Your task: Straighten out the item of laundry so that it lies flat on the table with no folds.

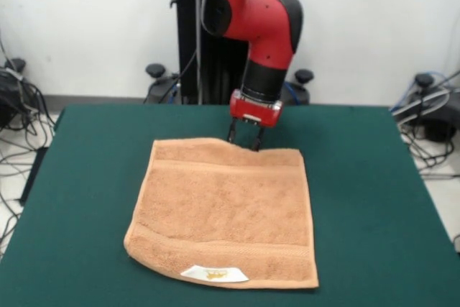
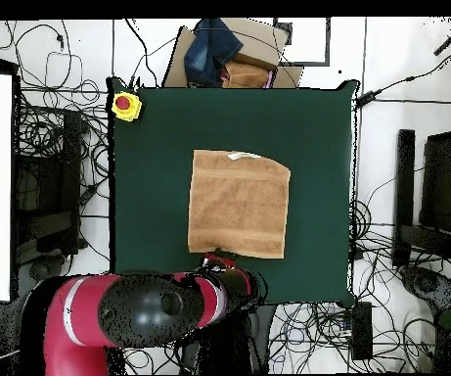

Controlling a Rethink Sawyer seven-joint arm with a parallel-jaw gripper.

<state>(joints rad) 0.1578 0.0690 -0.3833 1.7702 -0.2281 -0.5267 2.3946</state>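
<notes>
The item of laundry, an orange-tan towel, lies spread on the green table and looks nearly flat. Its front left edge looks slightly rolled. A white label with yellow print sits on the near edge. My gripper hangs right at the middle of the towel's far edge, with both fingers apart and their tips at the hem. Seen from overhead, the towel lies mid-table and the gripper is at its lower edge, mostly hidden under the arm.
A yellow box with a red button sits at one table corner. A cardboard box with blue cloth stands beyond the table edge. Cables lie on the floor around the table.
</notes>
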